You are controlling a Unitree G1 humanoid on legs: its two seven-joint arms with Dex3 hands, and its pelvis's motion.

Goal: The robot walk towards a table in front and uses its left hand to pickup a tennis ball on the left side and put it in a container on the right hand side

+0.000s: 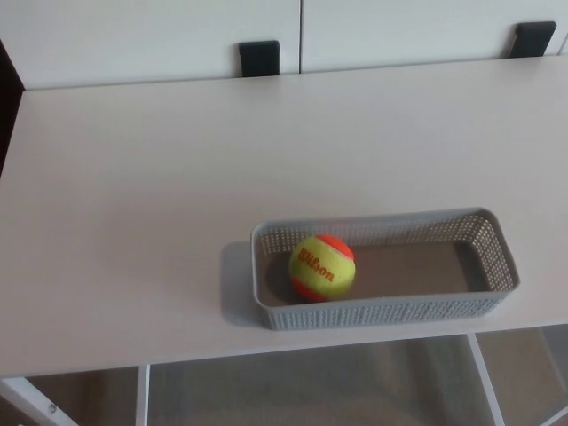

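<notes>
Tabletop [133, 177] spans frame, pale. Tennis ball [322, 267] lower centre, resting inside left end of grey mesh container [399, 312], whose walls stop it rolling; placement judged done. Neither hand in view, so fingers' state cannot be told.

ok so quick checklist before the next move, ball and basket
1. Ball inside the basket: ok, it rests at the basket's left end.
2. Ball free of any hand: ok, nothing touches it but the basket.
3. Basket upright: ok, open side up.
4. Basket fully on the table: ok, though it sits close to the near edge.
5. Left hand open and clear of the basket: cannot tell, it is not in view.
6. Right hand clear: cannot tell, it is not in view.
</notes>
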